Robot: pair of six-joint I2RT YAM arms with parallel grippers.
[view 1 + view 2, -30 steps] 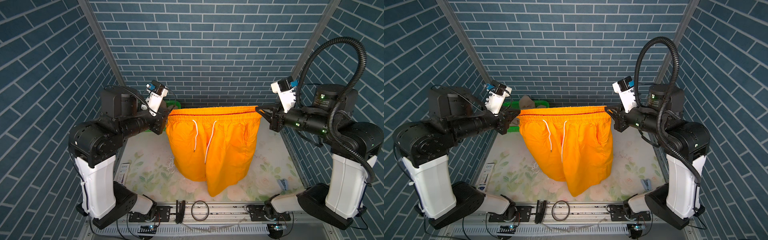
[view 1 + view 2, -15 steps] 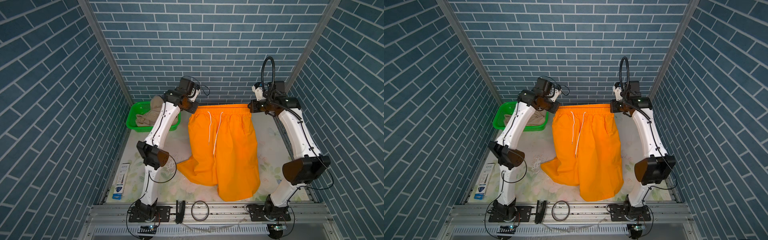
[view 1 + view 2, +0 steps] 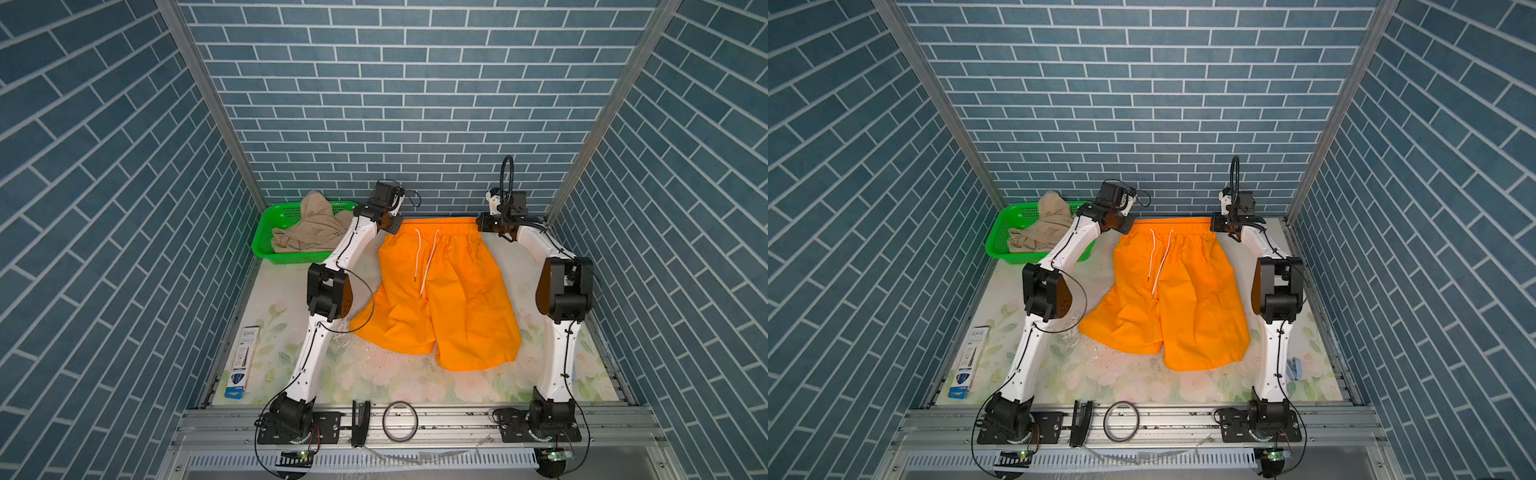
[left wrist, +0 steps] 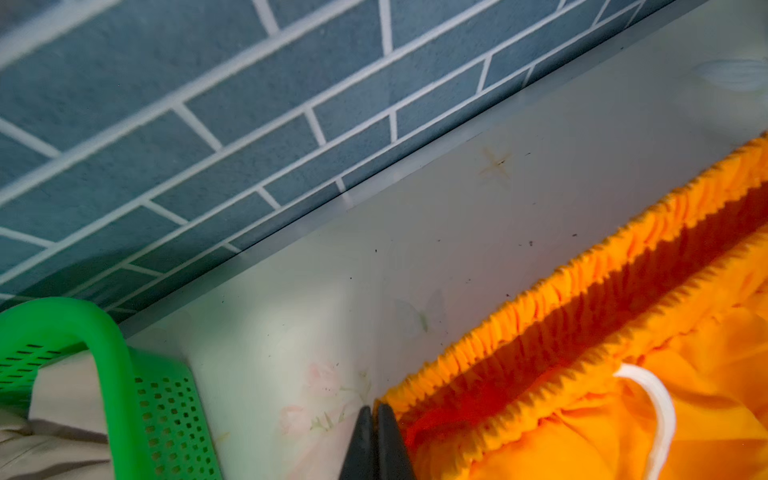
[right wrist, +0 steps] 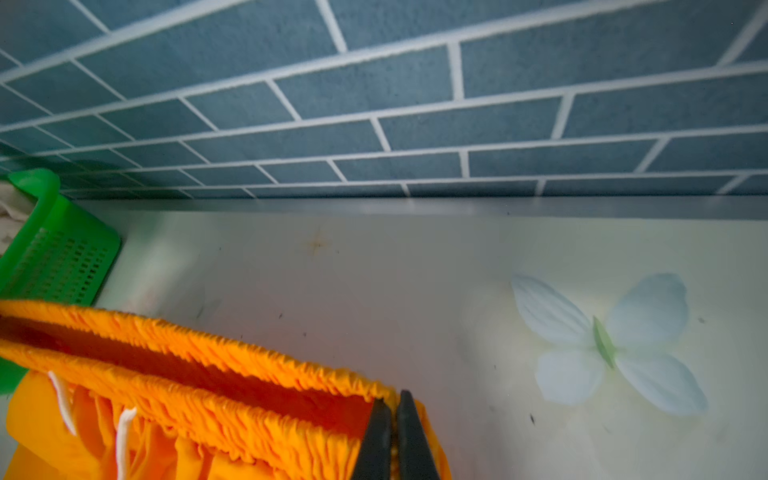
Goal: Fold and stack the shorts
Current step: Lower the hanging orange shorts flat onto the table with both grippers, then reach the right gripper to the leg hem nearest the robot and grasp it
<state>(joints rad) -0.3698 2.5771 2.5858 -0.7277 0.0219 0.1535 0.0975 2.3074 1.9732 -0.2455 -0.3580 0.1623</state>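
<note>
- The orange shorts lie spread on the flower-printed bench. The gathered waistband sits at 12 o'clock beside the back wall, and the legs run toward 6 o'clock.
- The leg on the 9 o'clock side flares outward and its hem ends just beside the left arm's elbow. The other leg reaches farther toward 6 o'clock.
- Two white drawstrings hang from the middle of the waistband down over the front of the shorts.
- The left end effector is at the 9 o'clock end of the waistband, fingers pressed together on that corner of the orange cloth.
- The right end effector is at the 3 o'clock end, likewise pinched on the waistband corner. The elastic runs straight between the two.
- In both wrist views the waistband stands slightly open, with the darker inside showing.
- The beige shorts lie crumpled in the green basket at the bench's 10 o'clock corner, with a fold rising above the rim.
- A flat printed package lies along the bench's 8 o'clock edge.
- A dark ring rests on the metal rail at 6 o'clock.
</note>
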